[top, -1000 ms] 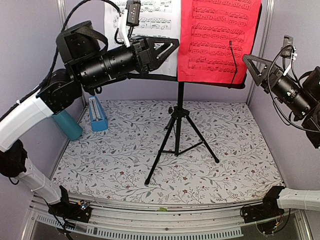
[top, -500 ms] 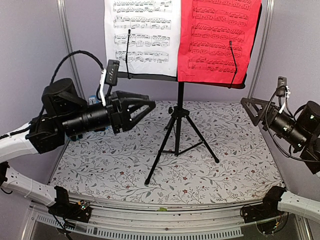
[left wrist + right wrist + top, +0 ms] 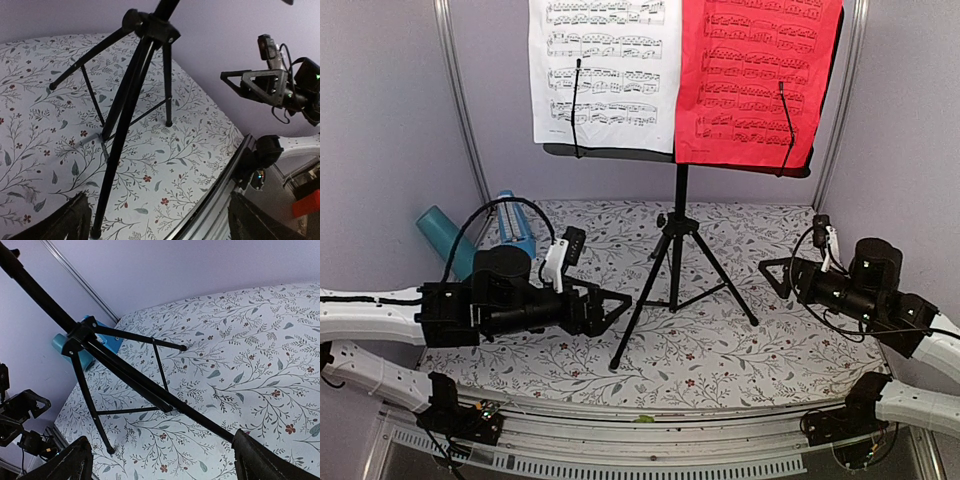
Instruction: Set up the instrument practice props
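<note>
The black tripod music stand [image 3: 673, 250] stands at the middle of the table. A white sheet of music [image 3: 605, 70] and a red sheet of music [image 3: 755, 80] rest side by side on its desk, each under a thin black clip arm. The small blue metronome [image 3: 513, 228] stands at the back left, partly hidden by my left arm. My left gripper [image 3: 618, 305] hangs left of the stand's front leg, open and holding nothing. My right gripper [image 3: 776, 272] hovers to the right of the tripod, also open and holding nothing. Tripod legs [image 3: 125, 115] fill both wrist views.
A teal cup [image 3: 442, 238] leans against the left wall beside the metronome. Purple walls enclose the flowered table cover [image 3: 770, 350] on three sides. The metal rail [image 3: 650, 425] runs along the near edge. In the left wrist view the right gripper [image 3: 245, 82] shows across the table.
Both arms have come down from the height of the stand's desk but are still well above the table. Both grippers have opened wider. The sheets stay on the stand.
</note>
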